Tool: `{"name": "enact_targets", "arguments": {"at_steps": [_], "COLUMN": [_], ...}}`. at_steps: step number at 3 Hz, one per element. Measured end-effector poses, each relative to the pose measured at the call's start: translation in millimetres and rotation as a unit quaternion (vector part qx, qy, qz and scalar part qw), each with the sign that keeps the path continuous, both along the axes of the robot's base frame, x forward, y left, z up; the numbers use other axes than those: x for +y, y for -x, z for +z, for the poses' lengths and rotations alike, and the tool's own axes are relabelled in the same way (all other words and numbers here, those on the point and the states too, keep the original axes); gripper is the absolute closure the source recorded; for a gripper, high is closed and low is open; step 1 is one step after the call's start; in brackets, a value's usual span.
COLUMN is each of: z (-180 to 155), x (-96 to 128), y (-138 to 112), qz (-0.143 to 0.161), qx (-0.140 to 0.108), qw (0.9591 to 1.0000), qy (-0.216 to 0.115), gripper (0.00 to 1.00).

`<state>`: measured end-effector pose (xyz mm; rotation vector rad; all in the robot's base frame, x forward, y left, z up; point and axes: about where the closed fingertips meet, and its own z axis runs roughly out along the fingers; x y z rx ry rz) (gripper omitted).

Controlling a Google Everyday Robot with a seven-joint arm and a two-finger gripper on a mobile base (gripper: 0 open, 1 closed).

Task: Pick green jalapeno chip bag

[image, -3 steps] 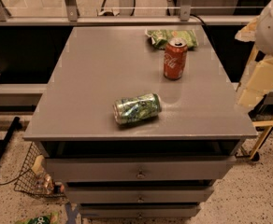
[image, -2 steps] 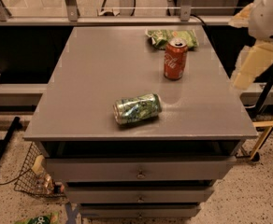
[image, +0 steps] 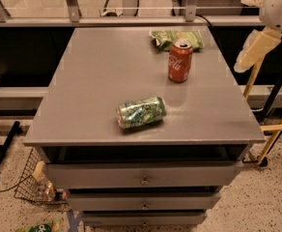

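A grey flat-topped table (image: 102,81) with three metal drawers (image: 143,175) under its front edge stands on a speckled floor, with a dark wire basket (image: 35,182) by its front left corner. The crumpled light green foil jalapeno chip bag (image: 162,37) lies flat near the far right corner. An upright red Coca-Cola can (image: 180,62) stands just in front of the bag, overlapping it in this view. A dented green-and-silver soda can (image: 141,112) lies on its side near the middle of the front edge. The cream-coloured pincer (image: 254,52) hangs in the air beyond the right edge, level with the far right corner and clear of the bag. It is released.
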<state>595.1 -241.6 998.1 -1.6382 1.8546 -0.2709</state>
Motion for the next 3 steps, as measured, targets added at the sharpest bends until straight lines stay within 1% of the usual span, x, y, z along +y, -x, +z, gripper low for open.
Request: {"name": "enact_targets", "arguments": {"at_steps": [1, 2, 3], "z": [-33.5, -20.5, -20.8], "x": [-20.6, -19.6, -19.4], "y": [-45.4, -64.0, -64.0], "qz": [-0.072, -0.110, -0.110], "qx": [-0.022, -0.052, -0.052], "qw": [0.9963, 0.9890, 0.9891], "qy": [-0.043, -0.084, -0.084], "gripper": [0.00, 0.00, 0.00]}}
